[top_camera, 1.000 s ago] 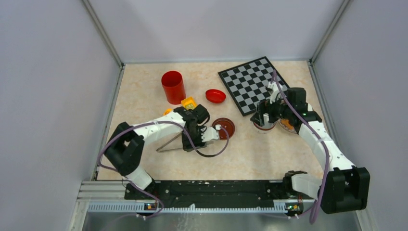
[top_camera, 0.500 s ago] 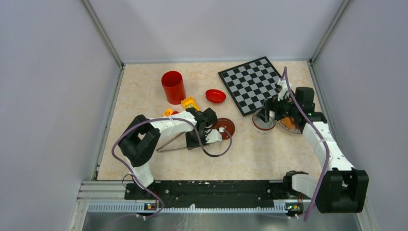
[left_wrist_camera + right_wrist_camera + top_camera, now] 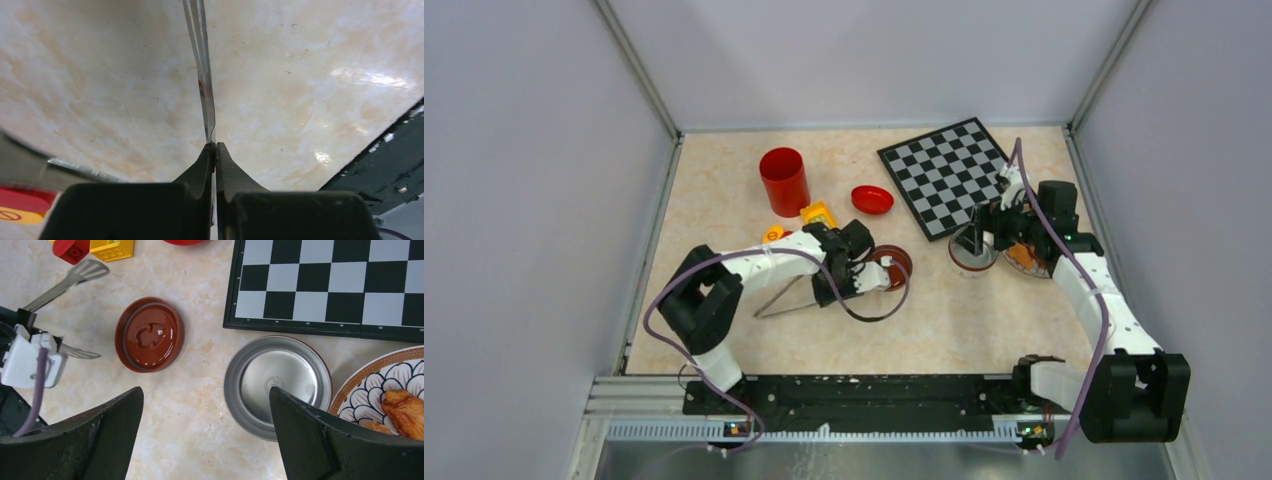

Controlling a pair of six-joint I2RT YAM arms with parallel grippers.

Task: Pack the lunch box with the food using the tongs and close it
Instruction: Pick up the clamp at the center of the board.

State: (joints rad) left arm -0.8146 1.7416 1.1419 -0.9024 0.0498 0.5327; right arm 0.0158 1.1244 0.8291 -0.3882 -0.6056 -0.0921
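Note:
The silver tongs (image 3: 782,298) lie on the table left of centre, arms spread. My left gripper (image 3: 842,283) is down on them, shut on one thin arm (image 3: 204,85); the other arm (image 3: 67,281) runs free beside it. The steel lunch box (image 3: 276,381) with its reddish rim stands empty under my right gripper (image 3: 205,390), which hangs above it wide open and holding nothing. Orange-brown food (image 3: 406,409) lies on the patterned plate (image 3: 371,376) just right of the lunch box. The round brown lid (image 3: 149,334) rests flat between the tongs and the lunch box.
A chessboard (image 3: 944,175) lies at the back right, its edge close to the lunch box (image 3: 972,258). A red cup (image 3: 784,180), a red bowl (image 3: 872,199) and yellow and red blocks (image 3: 818,214) stand behind the left gripper. Grey walls enclose the table.
My left gripper has closed on the tongs' arm and shifted slightly toward the back. The right arm has shifted slightly to the right and is still moving slowly, open.

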